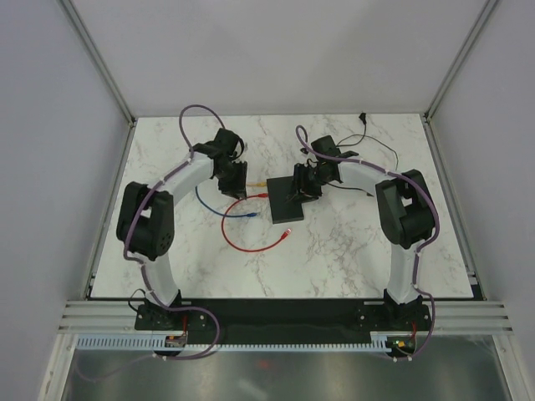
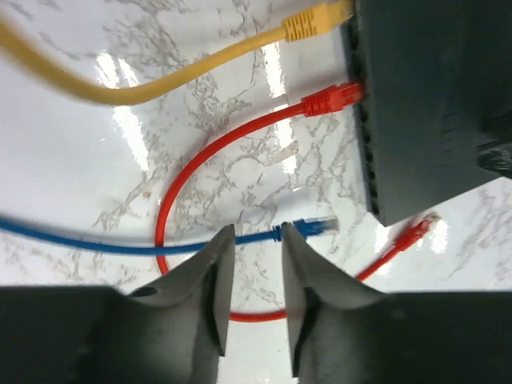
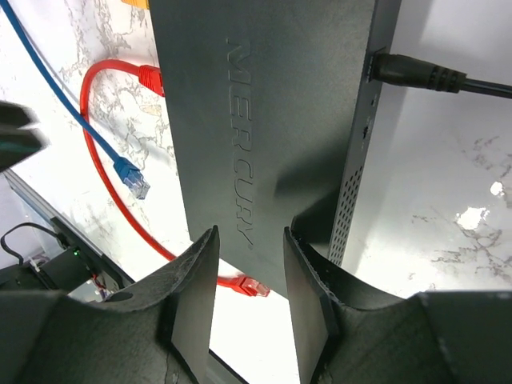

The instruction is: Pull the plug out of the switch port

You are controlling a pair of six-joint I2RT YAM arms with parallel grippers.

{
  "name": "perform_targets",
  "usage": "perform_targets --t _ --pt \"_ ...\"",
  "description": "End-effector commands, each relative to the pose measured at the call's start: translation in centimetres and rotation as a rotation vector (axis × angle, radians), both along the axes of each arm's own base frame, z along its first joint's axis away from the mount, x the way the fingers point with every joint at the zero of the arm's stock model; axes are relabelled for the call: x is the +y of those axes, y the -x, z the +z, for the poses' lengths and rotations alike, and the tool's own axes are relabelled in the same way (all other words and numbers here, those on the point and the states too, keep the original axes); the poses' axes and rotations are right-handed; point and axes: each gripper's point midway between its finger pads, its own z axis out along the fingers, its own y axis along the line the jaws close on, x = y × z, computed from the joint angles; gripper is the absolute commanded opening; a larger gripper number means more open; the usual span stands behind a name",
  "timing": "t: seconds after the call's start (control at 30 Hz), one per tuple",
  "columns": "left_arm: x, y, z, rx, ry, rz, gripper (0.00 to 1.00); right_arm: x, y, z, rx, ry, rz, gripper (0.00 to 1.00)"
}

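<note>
The black switch (image 1: 288, 205) lies mid-table and also shows in the left wrist view (image 2: 432, 104) and the right wrist view (image 3: 272, 120). A yellow plug (image 2: 308, 24) and a red plug (image 2: 332, 98) sit in its ports. A blue plug (image 2: 316, 227) lies loose on the table, clear of the switch. The red cable's other end (image 2: 416, 232) lies free by the switch's corner. My left gripper (image 2: 254, 240) is open and empty, above the blue cable just left of its plug. My right gripper (image 3: 248, 240) is open, with its fingers over the switch's middle.
A black power lead (image 3: 424, 76) enters the switch's right side and trails to the back right (image 1: 368, 134). The red cable loops on the marble table (image 1: 242, 238) in front of the switch. The yellow cable (image 2: 120, 84) runs off to the left.
</note>
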Motion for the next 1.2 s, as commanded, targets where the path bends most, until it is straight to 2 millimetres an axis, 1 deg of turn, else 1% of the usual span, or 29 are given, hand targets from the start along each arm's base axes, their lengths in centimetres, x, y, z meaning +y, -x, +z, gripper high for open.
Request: perform_targets --t 0.0,0.07,0.1,0.13,0.17,0.2,0.23,0.27,0.3,0.33,0.37,0.4,0.43,0.5,0.53,0.57,0.63,0.67,0.7,0.73,0.77,0.8,0.83,0.87,1.0,1.17 --pt "0.8 -0.8 5.8 -0.126 0.036 0.186 0.41 -1.6 -0.3 0.7 -0.044 0.086 -0.014 0.47" --pt "1.2 0.1 6.1 -0.105 0.038 0.252 0.48 -1.6 -0.4 2.1 -0.068 0.082 -0.012 0.47" --pt "1.2 0.6 6.7 -0.089 0.062 0.316 0.48 -1.7 -0.4 2.5 -0.075 0.084 -0.014 0.48" --pt "1.2 1.0 6.7 -0.071 0.069 0.358 0.49 -1.9 -0.3 2.9 -0.080 0.090 -0.015 0.48" --pt "1.8 2.0 5.9 -0.029 0.049 0.407 0.49 -1.9 -0.2 3.7 -0.089 0.089 -0.015 0.48" --pt "1.7 2.6 5.9 0.015 0.072 0.518 0.49 -2.0 -0.2 4.2 -0.099 0.091 -0.014 0.48" --pt "1.7 3.2 5.5 0.059 0.077 0.580 0.50 -2.2 0.2 4.5 -0.091 0.097 -0.016 0.48" --pt "1.5 4.2 5.3 0.117 0.081 0.626 0.50 -2.3 0.4 5.3 -0.107 0.091 -0.015 0.48" --pt "1.1 4.4 5.4 0.161 0.110 0.715 0.50 -2.5 0.9 5.3 -0.099 0.094 -0.015 0.49" --pt "0.6 4.5 5.3 0.195 0.129 0.757 0.51 -2.7 1.2 5.6 -0.103 0.093 -0.018 0.49" --pt "0.7 4.9 5.1 0.229 0.117 0.809 0.52 -2.8 1.5 6.4 -0.120 0.085 -0.020 0.49" --pt "0.7 4.8 5.1 0.254 0.122 0.891 0.53 -3.0 2.0 6.4 -0.115 0.089 -0.020 0.50" --pt "0.6 4.3 5.0 0.258 0.120 0.919 0.54 -3.2 2.3 7.3 -0.137 0.080 -0.022 0.50" --pt "0.8 3.7 5.0 0.257 0.107 0.991 0.55 -3.7 3.0 7.5 -0.147 0.091 -0.024 0.50" --pt "0.9 3.1 4.9 0.243 0.098 1.011 0.56 -4.1 3.4 7.7 -0.148 0.099 -0.027 0.50" --pt "0.9 2.9 4.8 0.250 0.099 1.053 0.56 -4.3 3.6 8.5 -0.174 0.101 -0.027 0.50" --pt "1.1 3.1 4.0 0.272 0.089 1.112 0.56 -4.9 4.4 8.7 -0.178 0.114 -0.029 0.50" --pt "1.0 3.0 3.6 0.286 0.093 1.155 0.56 -5.1 4.7 9.4 -0.197 0.111 -0.032 0.51" --pt "1.0 3.1 3.3 0.296 0.088 1.173 0.56 -5.4 5.0 9.2 -0.200 0.124 -0.036 0.51" --pt "1.0 3.1 3.0 0.305 0.083 1.190 0.55 -5.7 5.0 9.7 -0.219 0.124 -0.041 0.51" --pt "0.9 3.0 2.6 0.324 0.083 1.222 0.54 -5.8 5.1 9.8 -0.225 0.128 -0.043 0.51" --pt "0.7 3.0 2.3 0.336 0.086 1.239 0.54 -6.1 5.4 9.7 -0.226 0.141 -0.043 0.51" --pt "0.6 3.3 1.9 0.360 0.086 1.257 0.51 -6.3 5.4 10.1 -0.236 0.142 -0.045 0.52" --pt "0.5 3.3 1.3 0.381 0.087 1.290 0.50 -6.3 5.5 10.2 -0.241 0.145 -0.044 0.52" --pt "0.6 2.7 -0.1 0.387 0.068 1.320 0.49 -6.6 5.8 10.7 -0.254 0.144 -0.043 0.52" --pt "0.4 3.6 -1.7 0.446 0.038 1.349 0.48 -6.8 6.0 10.8 -0.260 0.147 -0.045 0.52"
